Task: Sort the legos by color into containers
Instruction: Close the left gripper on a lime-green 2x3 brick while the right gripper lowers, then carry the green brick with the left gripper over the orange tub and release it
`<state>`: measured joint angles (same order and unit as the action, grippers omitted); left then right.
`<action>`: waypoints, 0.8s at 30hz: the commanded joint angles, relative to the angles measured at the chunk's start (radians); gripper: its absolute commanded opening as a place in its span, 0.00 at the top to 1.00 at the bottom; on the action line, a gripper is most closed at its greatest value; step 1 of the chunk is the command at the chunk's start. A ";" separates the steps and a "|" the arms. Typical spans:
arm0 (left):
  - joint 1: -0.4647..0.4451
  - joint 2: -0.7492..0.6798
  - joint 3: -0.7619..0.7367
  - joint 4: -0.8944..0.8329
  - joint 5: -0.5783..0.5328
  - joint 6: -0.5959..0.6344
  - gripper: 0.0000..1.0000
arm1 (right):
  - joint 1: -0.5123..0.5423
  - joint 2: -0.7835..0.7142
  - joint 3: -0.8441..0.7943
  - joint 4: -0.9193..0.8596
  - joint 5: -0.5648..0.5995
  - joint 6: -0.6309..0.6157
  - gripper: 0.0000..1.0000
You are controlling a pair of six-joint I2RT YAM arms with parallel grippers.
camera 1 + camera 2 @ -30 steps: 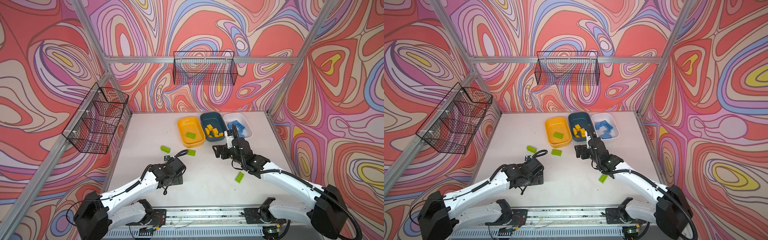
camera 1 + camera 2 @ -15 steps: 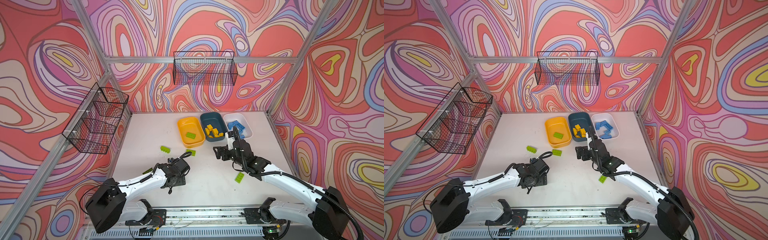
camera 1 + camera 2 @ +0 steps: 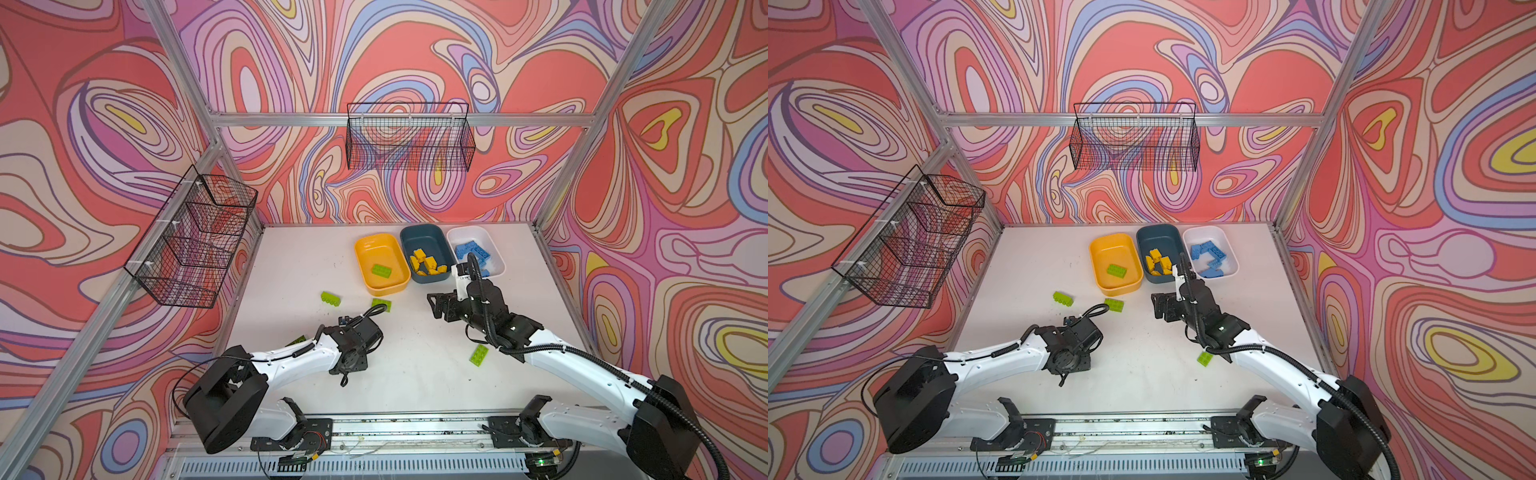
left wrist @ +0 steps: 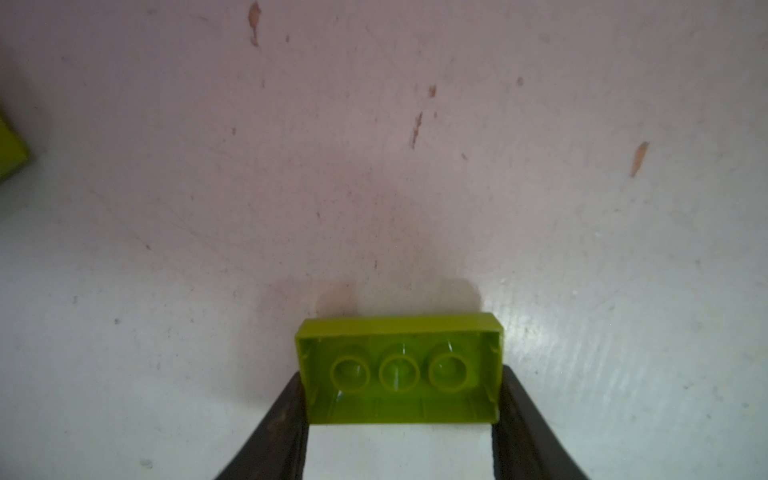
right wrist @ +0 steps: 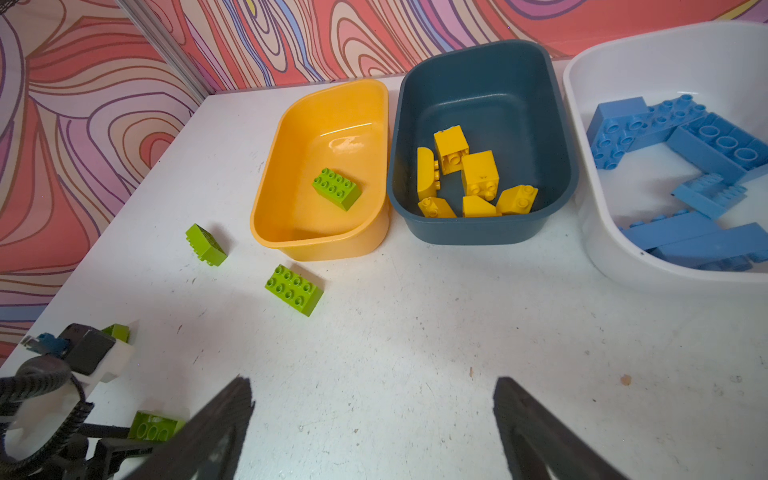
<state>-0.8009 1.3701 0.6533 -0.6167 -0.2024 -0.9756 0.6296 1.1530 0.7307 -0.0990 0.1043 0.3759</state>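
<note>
In the left wrist view my left gripper (image 4: 401,388) is shut on a green lego (image 4: 399,370) lying upside down on the table, one finger against each end. In both top views the wrist (image 3: 356,337) hides that brick. My right gripper (image 5: 374,399) is open over bare table, in front of the containers (image 3: 436,305). The yellow container (image 3: 365,249) holds one green lego (image 3: 381,270), the dark blue container (image 3: 419,233) several yellow legos, and the white container (image 3: 492,245) several blue ones. Loose green legos lie on the table (image 3: 330,298) (image 3: 381,304) (image 3: 478,355).
Another green lego (image 3: 296,341) shows partly behind the left arm. A wire basket (image 3: 409,137) hangs on the back wall and a tiered one (image 3: 195,241) on the left wall. Aluminium frame posts bound the white table (image 3: 291,257).
The left jaws have closed from wide open onto the green lego, and the left arm has dropped lower over the table. The right arm has shifted only slightly.
</note>
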 commanded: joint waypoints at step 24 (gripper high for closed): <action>0.075 0.076 0.445 -0.117 -0.052 0.299 0.55 | 0.000 -0.012 -0.034 0.002 -0.042 0.055 0.06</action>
<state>-0.7513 1.4036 1.0428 -0.6964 -0.2440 -0.7559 0.6296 1.1530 0.7238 -0.0971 0.0788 0.4103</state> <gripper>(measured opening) 0.579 0.944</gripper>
